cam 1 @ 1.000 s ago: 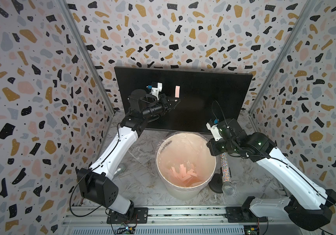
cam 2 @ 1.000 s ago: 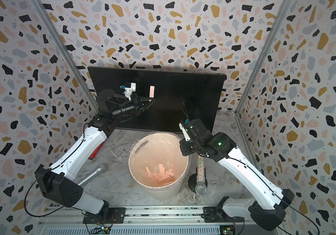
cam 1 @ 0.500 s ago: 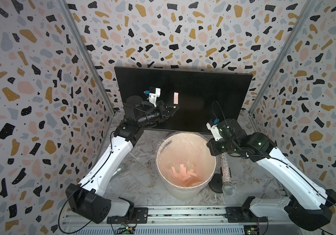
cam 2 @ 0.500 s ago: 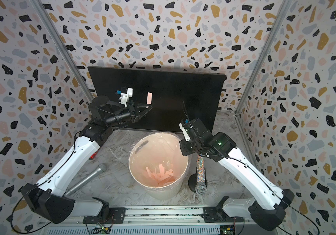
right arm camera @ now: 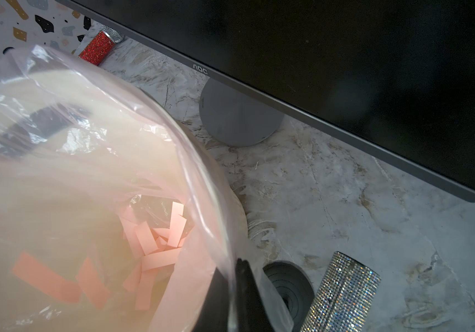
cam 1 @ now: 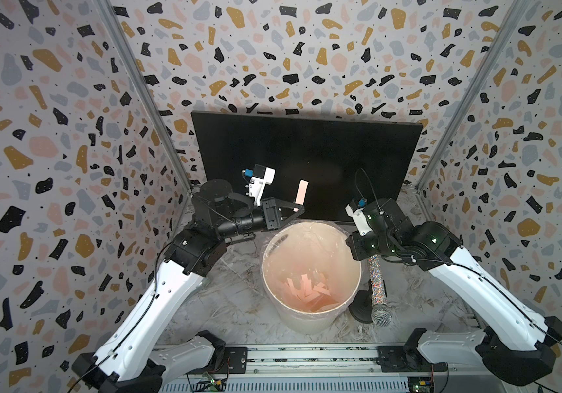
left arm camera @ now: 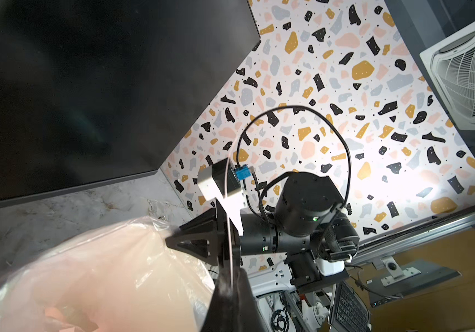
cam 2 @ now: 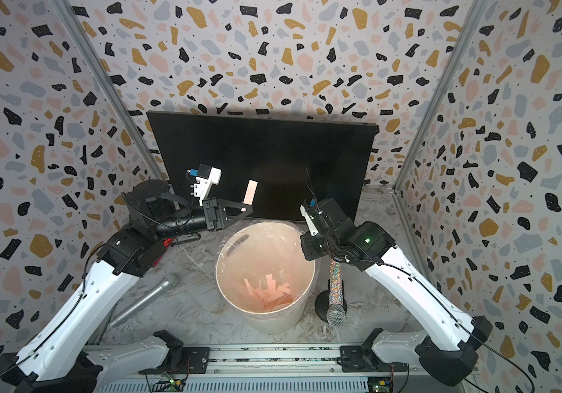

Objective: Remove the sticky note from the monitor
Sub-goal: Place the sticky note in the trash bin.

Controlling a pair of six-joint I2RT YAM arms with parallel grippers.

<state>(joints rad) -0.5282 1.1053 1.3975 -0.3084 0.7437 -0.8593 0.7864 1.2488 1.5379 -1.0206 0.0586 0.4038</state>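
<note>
Left pincer (cam 1: 295, 211), jaws fully closed, pinches the lower end of the pink sticky note (cam 1: 302, 191). The strip stands upright above the fingertips, in front of the lower part of the monitor (cam 1: 306, 149) and near the far rim of the white bucket (cam 1: 306, 325). In the left wrist view I see the note edge-on, clear of the screen. Right pincer (left arm camera: 170, 239), also closed, rests against the bucket's plastic liner (right arm camera: 173, 161); whether it nips the film I cannot tell. Pink slips (cam 2: 269, 292) lie in the bucket.
</note>
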